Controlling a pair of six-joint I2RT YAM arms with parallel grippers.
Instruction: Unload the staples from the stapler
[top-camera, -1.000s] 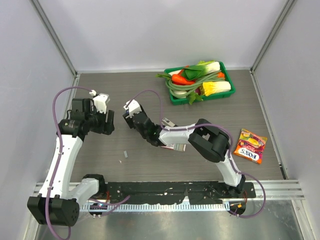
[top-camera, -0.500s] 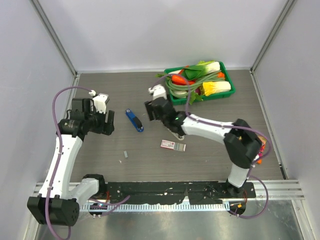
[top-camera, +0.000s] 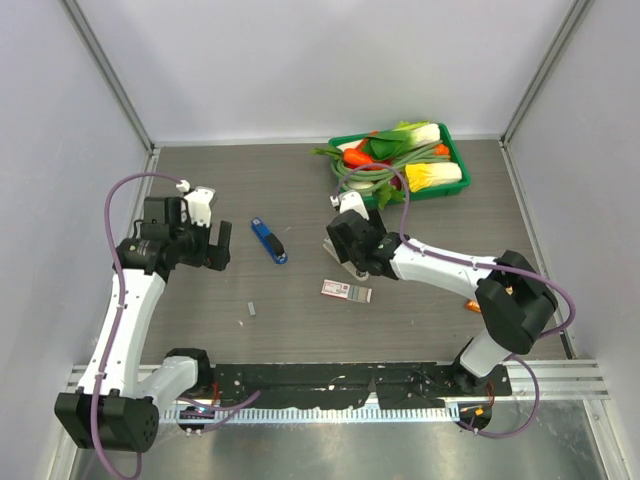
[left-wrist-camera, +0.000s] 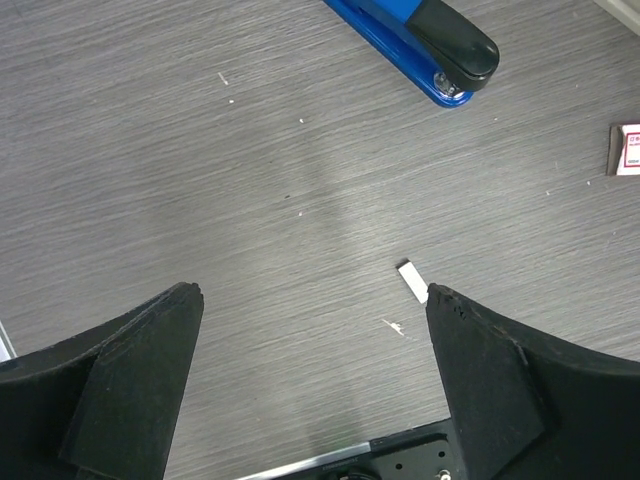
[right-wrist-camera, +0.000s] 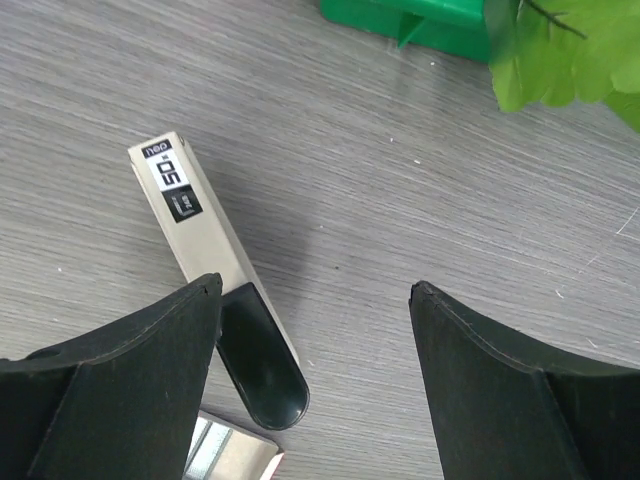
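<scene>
My left claw (left-wrist-camera: 312, 292) stands wide with nothing between its fingers, only bare desk (top-camera: 200, 180) under the gap. My right claw (right-wrist-camera: 317, 288) is spread wide too and holds nothing. Beneath it lies a beige tool (right-wrist-camera: 195, 225) with a black end, and the white-and-red box (top-camera: 346, 291) lies just beside that.

The stapler (top-camera: 268, 241) lies flat on the desk between my two claws, touched by neither. Seen from above, its long axis runs on a slant, from far-left to near-right. It lies just to the right of my left claw and farther off to the left of my right claw, so my left arm is the nearer one. In the left wrist view it sits ahead of the fingers and off to the right of the gap, black nose toward the right, so the gap is not lined up with it.

The staples (left-wrist-camera: 411, 280), a small pale sliver, lie on the desk on their own, well apart from the stapler and close to one finger of my left claw.

I judge the strip is already out, since the stapler looks closed. Should I take the stapler again, the left claw would have to swing right and turn to close across that slanted body, not along it.
</scene>
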